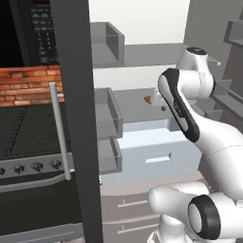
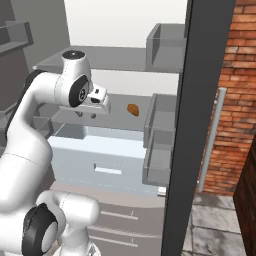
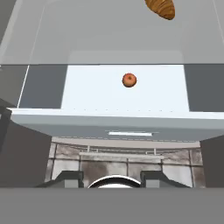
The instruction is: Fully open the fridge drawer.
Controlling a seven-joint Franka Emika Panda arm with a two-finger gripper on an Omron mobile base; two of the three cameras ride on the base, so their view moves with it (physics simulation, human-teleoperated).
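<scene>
Directly under the jaws point(image 3: 112, 178), which stand apart and hold nothing, the fridge drawer point(image 3: 131, 124) sits pulled out, an apple point(image 3: 129, 80) lying inside and a croissant point(image 3: 161, 8) on the shelf above.

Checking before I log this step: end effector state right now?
End effector: open, holding nothing, fingertips apart and clear of the fridge drawer.
</scene>
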